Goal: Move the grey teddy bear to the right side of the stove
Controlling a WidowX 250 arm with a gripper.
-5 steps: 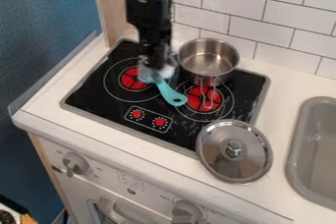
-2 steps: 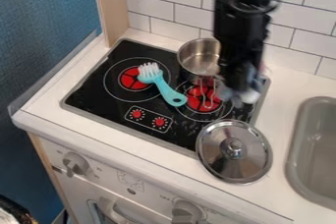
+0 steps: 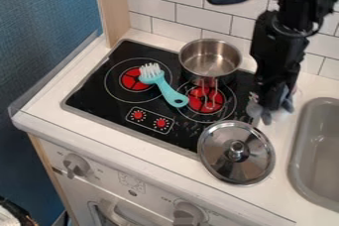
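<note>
Over the desk [image 3: 283,138], between stove [image 3: 99,96] and sink [image 3: 321,145], end effector [image 3: 270,106] pinched on bear [image 3: 267,117], bear just off stove's right edge. Probably light, soft, squashy plush, low slip, hard to break; best hold: across the torso, not a limb.

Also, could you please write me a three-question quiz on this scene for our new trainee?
1. Where does the light-blue brush lie? a) on the floor; b) on the stove; c) on a shelf.
2. True or false: the metal pot is open, its lid lying apart from it.
3. Fill in the blank: seen from the camera, the gripper has the grey teddy bear between the stove and the ____.

Key: 1 b; 2 true; 3 sink.
</note>
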